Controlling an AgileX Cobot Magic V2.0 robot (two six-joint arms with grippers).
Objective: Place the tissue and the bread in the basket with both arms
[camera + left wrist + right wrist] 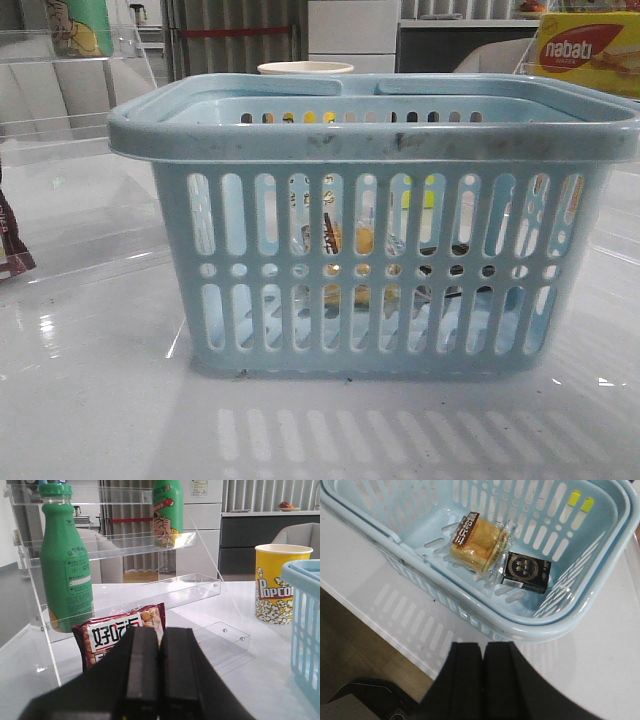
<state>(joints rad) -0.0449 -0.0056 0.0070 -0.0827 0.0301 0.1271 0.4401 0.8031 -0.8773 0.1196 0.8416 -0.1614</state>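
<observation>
basket (375, 135) holds bread (479, 542) (wrapped)

Glossy white table (90, 400), clear acrylic shelf (165, 587), grey curtains (137, 510), dark cabinet (267, 530), wood-look floor (350, 635).

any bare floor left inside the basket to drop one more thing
Yes. In the basket, floor is bare toward both end walls. The middle is crowded: the bread and a black pack lie close together there.
</observation>
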